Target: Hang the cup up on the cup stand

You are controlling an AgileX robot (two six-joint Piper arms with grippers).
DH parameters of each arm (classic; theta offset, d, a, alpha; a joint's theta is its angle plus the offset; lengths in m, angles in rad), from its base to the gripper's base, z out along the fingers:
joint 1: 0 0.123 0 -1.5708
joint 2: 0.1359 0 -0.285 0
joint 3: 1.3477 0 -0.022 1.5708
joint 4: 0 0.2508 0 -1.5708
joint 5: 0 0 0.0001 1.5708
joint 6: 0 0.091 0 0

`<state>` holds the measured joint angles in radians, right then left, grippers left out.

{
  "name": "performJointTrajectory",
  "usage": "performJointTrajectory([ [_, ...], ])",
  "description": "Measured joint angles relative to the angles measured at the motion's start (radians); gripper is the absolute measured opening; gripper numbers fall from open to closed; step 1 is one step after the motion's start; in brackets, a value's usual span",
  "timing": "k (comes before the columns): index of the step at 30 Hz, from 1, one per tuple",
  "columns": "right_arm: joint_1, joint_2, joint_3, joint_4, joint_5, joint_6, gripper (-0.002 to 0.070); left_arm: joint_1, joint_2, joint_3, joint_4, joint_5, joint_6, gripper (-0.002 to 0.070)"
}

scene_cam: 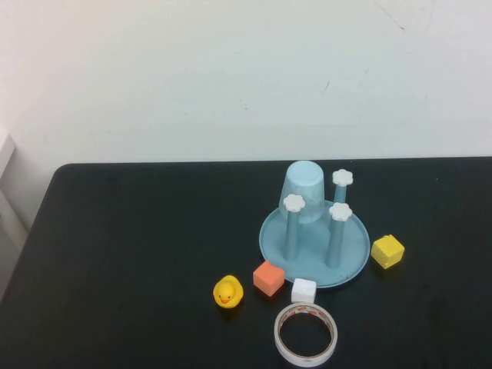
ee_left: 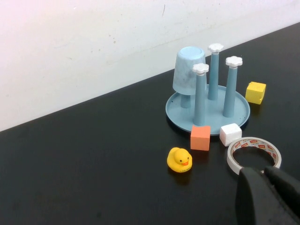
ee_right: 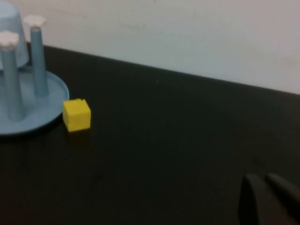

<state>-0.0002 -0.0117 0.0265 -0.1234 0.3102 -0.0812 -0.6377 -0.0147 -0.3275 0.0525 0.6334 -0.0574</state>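
The light-blue cup (scene_cam: 304, 188) sits upside down over the rear left post of the cup stand (scene_cam: 350, 247), hiding that post's cap. The other three posts stand bare with white flower caps. Neither arm appears in the high view. In the left wrist view, the cup (ee_left: 188, 70) and cup stand (ee_left: 177, 111) lie well ahead of my left gripper (ee_left: 263, 172), which is shut and empty in front of the tape roll. My right gripper (ee_right: 265, 180) is shut and empty over bare table, far from the cup stand (ee_right: 49, 91) and cup (ee_right: 10, 33).
In front of the stand lie a yellow duck (scene_cam: 227, 292), an orange cube (scene_cam: 268, 277), a white cube (scene_cam: 304, 290) and a white tape roll (scene_cam: 306, 334). A yellow cube (scene_cam: 387, 251) sits at the stand's right. A white wall backs the black table.
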Motion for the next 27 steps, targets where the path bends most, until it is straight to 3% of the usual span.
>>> performJointTrajectory([
  [27, 0.000, 0.000, -0.006, -0.012, 0.034, 0.020, 0.0000, 0.000, 0.000, 0.000, 0.000, 0.000, 0.000, -0.0001],
])
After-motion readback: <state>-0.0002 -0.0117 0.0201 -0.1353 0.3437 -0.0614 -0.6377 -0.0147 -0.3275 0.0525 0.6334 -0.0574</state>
